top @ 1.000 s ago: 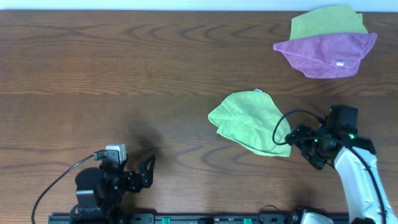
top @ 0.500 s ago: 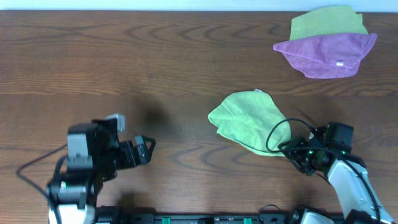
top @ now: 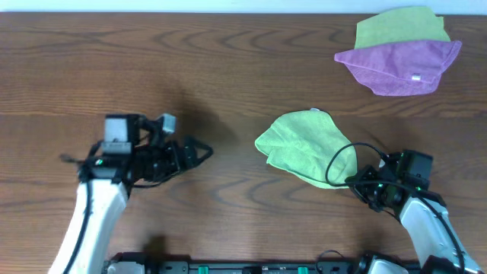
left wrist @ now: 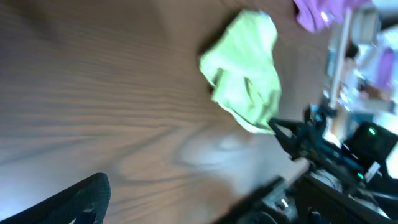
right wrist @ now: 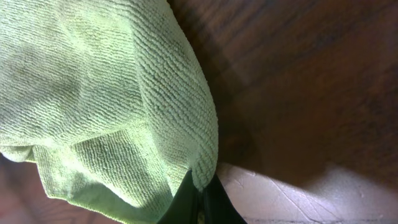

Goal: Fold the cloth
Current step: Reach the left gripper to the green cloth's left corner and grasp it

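- A lime-green cloth (top: pixel 304 148) lies crumpled right of centre on a wooden table (top: pixel 228 68).
- The right gripper (right wrist: pixel 200 196) pinches its near right corner.
- The left gripper (top: pixel 199 150) hovers well left; its jaws are wide open.

The lime-green cloth (right wrist: pixel 93 93), filling the left of the right wrist view, is soft looped terry: matt, with a nubbly, ribbed pile and rolled edges. The table (top: pixel 190 68) is dark brown wood grain, smooth, with a faint sheen that shows as pale glare at the lower right of that same view. At the upper right of the overhead view, a purple cloth (top: pixel 399 67) and a second green cloth (top: pixel 396 27) look equally matt and fuzzy. The right gripper (right wrist: pixel 200 198) has matt black fingers.
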